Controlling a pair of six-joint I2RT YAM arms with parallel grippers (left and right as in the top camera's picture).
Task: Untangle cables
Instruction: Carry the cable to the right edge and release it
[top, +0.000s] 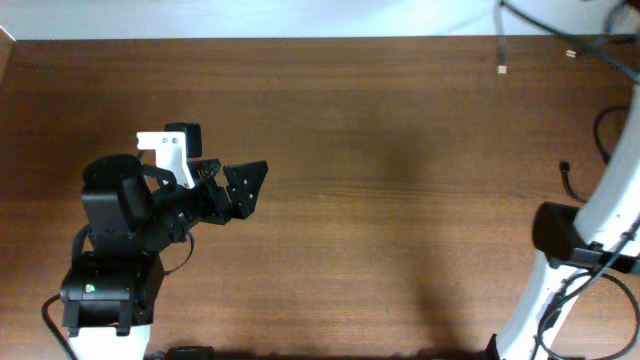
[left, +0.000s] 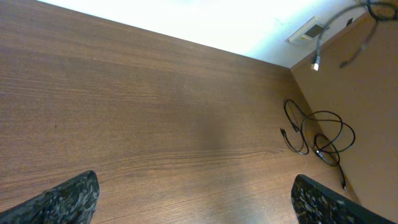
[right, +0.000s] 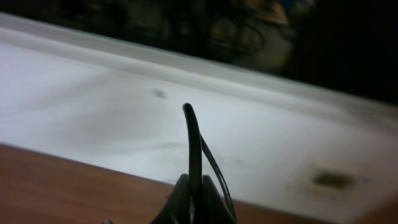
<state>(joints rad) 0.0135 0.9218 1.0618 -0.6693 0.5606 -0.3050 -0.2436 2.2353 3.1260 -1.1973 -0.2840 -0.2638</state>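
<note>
Thin black cables (left: 318, 138) lie in loose loops on the wooden table at its far right. In the overhead view they show at the right edge (top: 568, 178). More cable strands hang in the air at the top right, with small light plug ends (top: 502, 69) dangling; one plug end also shows in the left wrist view (left: 316, 63). My right gripper (right: 196, 198) is shut on a black cable (right: 193, 140) that rises straight up from its fingers, lifted above the table's far edge. My left gripper (left: 196, 182) is open and empty over bare table at the left (top: 246, 187), far from the cables.
The right arm's white link (top: 600, 215) and its black base wires (top: 575, 285) fill the right side. A white wall runs behind the table's far edge (right: 124, 165). A wall plate (left: 309, 30) sits behind the far corner.
</note>
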